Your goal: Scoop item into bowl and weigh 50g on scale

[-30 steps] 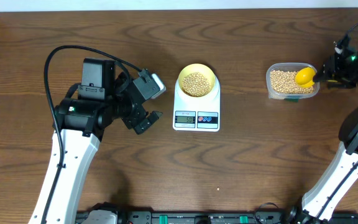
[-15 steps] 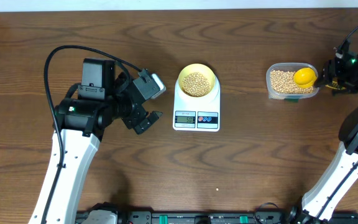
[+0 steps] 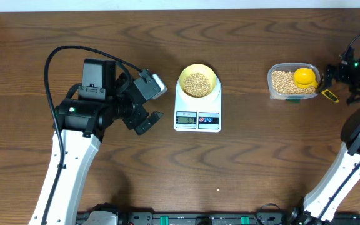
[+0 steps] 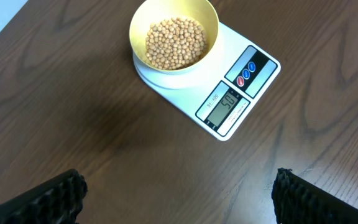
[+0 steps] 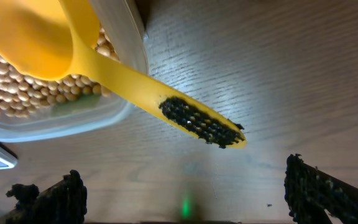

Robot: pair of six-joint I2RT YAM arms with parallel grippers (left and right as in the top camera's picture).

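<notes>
The pale-yellow bowl [image 3: 197, 82] holds tan beans [image 3: 197, 84] and sits on the white scale [image 3: 197, 115]; they also show in the left wrist view, bowl [image 4: 174, 38] and scale [image 4: 238, 99], whose display reads about 50. More beans [image 3: 284, 82] fill a clear tub [image 3: 294, 95] at right, with a bright yellow scoop [image 3: 305, 77] resting in it, its handle [image 5: 197, 121] sticking out over the rim. My left gripper [image 3: 147, 120] is open and empty, left of the scale. My right gripper [image 3: 352, 87] is open and empty, just right of the scoop handle.
The clear tub's rim [image 5: 120, 37] fills the upper left of the right wrist view. The brown wooden table [image 3: 242, 169] spreads around. A black rail [image 3: 186, 219] runs along the front edge.
My right gripper has let go of the scoop handle, opened and drawn back to the right. The scoop now lies in the tub. The left arm has not moved.
</notes>
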